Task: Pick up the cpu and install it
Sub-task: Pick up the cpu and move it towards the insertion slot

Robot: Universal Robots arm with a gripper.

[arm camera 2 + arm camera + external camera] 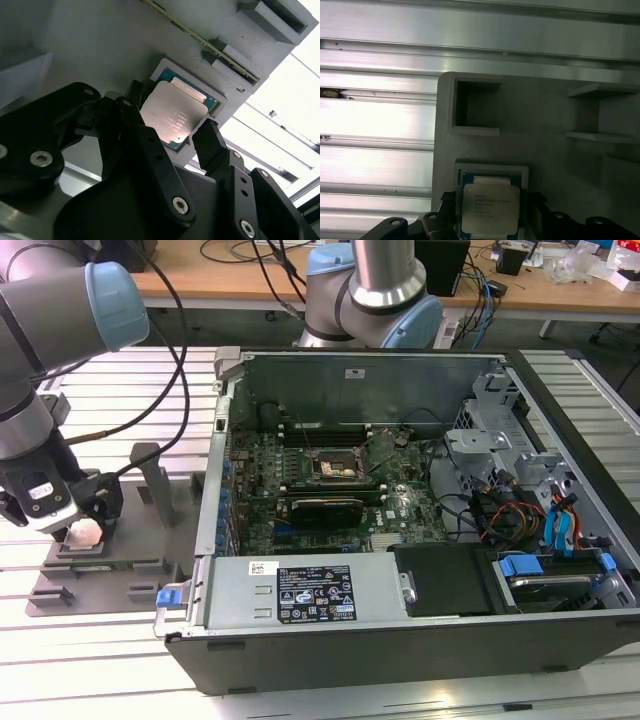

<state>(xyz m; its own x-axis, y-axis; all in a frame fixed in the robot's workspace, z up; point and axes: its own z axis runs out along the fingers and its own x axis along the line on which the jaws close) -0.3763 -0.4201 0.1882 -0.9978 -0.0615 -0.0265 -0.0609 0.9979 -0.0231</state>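
Hovering low over a grey holder (pixel 120 570) at the exterior view's left, the gripper (pixel 85 525) hangs from the arm's wrist, well apart from the open computer case (pixel 400 660) that takes up the middle and the exterior view's right. The cpu (pixel 86 533) lies flat in a square recess of that holder, its pale metal top facing up.

In both wrist views the gripper (pixel 171 112) (pixel 491 205) is spread apart and straddles the cpu (pixel 175 112) (pixel 490 207). One of the black fingers (pixel 207 140) stands just beside each of two opposite edges. A narrow gap shows on each side, so nothing is clamped yet. The chip sits level in its recess.

A long thin green strip (pixel 200 42) rests on edge in slots of the holder (pixel 100 40), near the cpu but not touching it. The holder stands on a slatted aluminium table (pixel 375 120).

Inside the case, the dark square socket (pixel 335 468) with its metal frame sits on the green board, toward the far side.
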